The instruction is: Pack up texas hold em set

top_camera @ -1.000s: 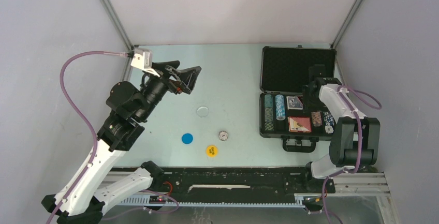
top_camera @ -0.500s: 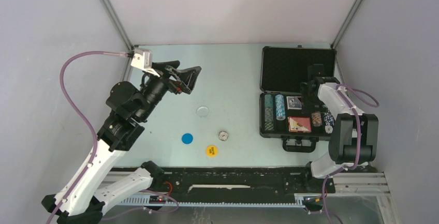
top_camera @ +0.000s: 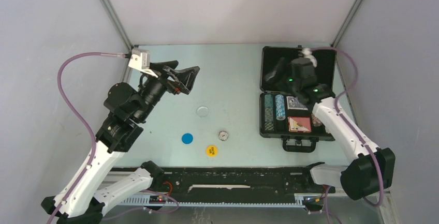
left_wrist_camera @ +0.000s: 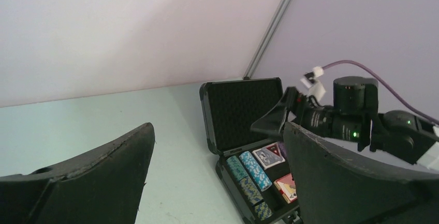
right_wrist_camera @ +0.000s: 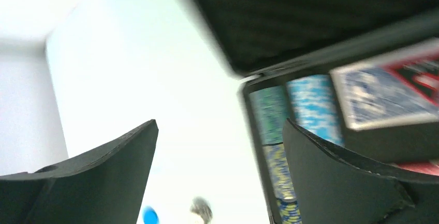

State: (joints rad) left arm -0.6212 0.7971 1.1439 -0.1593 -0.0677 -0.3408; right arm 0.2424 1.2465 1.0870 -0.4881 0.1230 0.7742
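Note:
The black case (top_camera: 269, 131) lies open at the right, its foam-lined lid (top_camera: 321, 76) raised behind it. Its base holds striped chip rows (top_camera: 274, 111), a blue deck (top_camera: 295, 102) and a red deck (top_camera: 299, 124). Loose on the table lie a clear round button (top_camera: 202, 111), a blue one (top_camera: 187, 138), a yellow one (top_camera: 211, 150) and a small grey one (top_camera: 223, 135). My right gripper (top_camera: 277, 75) hovers open and empty over the lid's left part, pointing left. My left gripper (top_camera: 184, 74) is open and empty, raised at the back left. The left wrist view shows the case (left_wrist_camera: 212, 115) and chips (left_wrist_camera: 253, 169).
Grey enclosure walls with metal corner posts (top_camera: 111, 12) close in the table on three sides. The case's handle (top_camera: 299, 144) faces the near edge. The right wrist view is blurred; it shows the chip rows (right_wrist_camera: 274, 115) and the blue deck (right_wrist_camera: 385, 92).
My right arm has swung from the case's right side up over the lid, its gripper now pointing left. The left arm has barely moved.

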